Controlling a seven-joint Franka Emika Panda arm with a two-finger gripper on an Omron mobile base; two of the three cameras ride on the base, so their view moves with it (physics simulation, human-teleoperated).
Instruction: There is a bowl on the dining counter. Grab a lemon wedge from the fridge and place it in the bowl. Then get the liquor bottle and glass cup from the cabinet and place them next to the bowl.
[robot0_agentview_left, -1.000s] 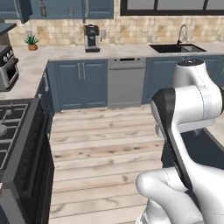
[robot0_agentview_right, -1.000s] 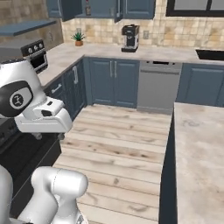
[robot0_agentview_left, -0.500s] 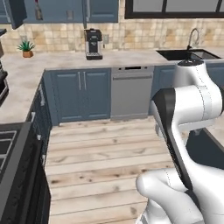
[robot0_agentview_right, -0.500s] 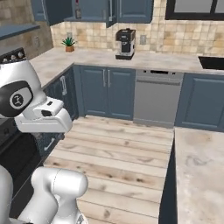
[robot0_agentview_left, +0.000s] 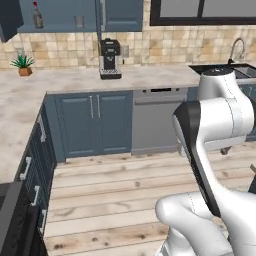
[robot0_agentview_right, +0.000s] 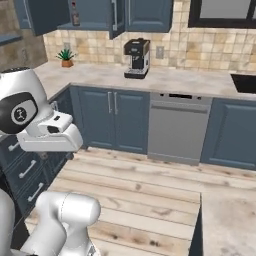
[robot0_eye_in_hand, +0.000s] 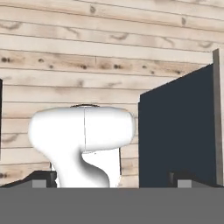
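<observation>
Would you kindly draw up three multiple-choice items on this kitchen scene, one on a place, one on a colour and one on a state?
1. Where does the liquor bottle stand?
A. on the shelf of the open wall cabinet
B. on the floor
C. in the sink

2. What colour is the bottle's cap?
A. green
B. red
C. white

3. How does the pincer stand?
A. shut on the glass cup
B. shut on the bottle
C. open and holding nothing

Answers:
1. A: in the left base view the bottle stands on the cabinet shelf, with the glass cup to its right, above the coffee machine.
2. B: the cap shows red at the top of the neck.
3. C: in the hand view the two fingertips stand far apart, with nothing held between them.
</observation>
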